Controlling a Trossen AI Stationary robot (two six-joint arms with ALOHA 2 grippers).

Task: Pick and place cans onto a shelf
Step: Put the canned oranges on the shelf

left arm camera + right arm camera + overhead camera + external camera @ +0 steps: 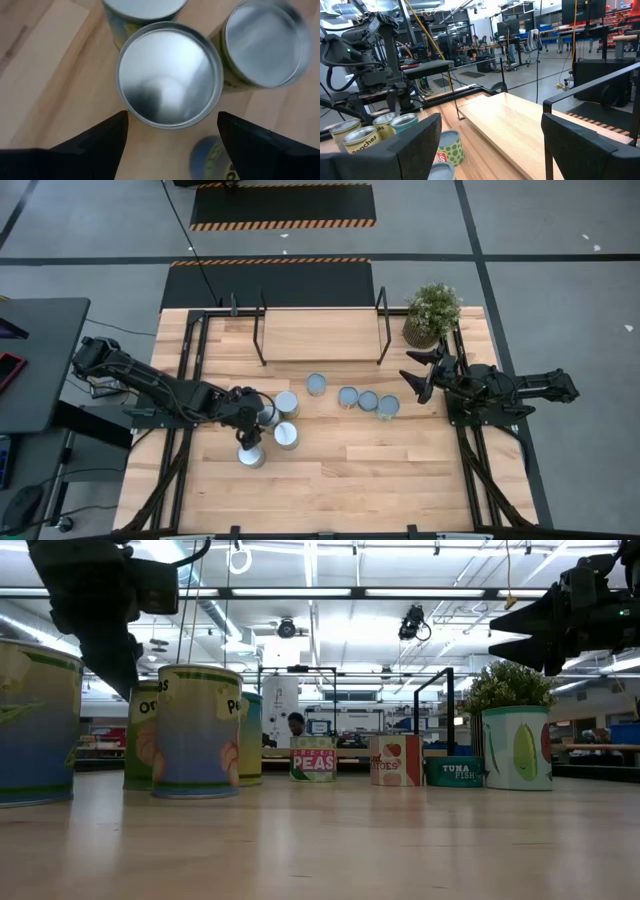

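Observation:
Several tin cans stand upright on the wooden table. One cluster (287,435) is at the left; a row (368,400) runs toward the right. My left gripper (256,416) hangs over the cluster, slanting down and open. In the left wrist view its fingers (100,145) stand either side of one silver-topped can (170,75) and no touch shows. The shelf (320,335), a light board between black posts, stands at the far edge. My right gripper (415,375) waits open and level at the right, above the table.
A potted green plant (432,313) stands at the far right corner beside the shelf. Black frame rails (185,380) run along both table sides. Two more cans (265,45) crowd the one under my left gripper. Bare wood (380,480) lies toward the near edge.

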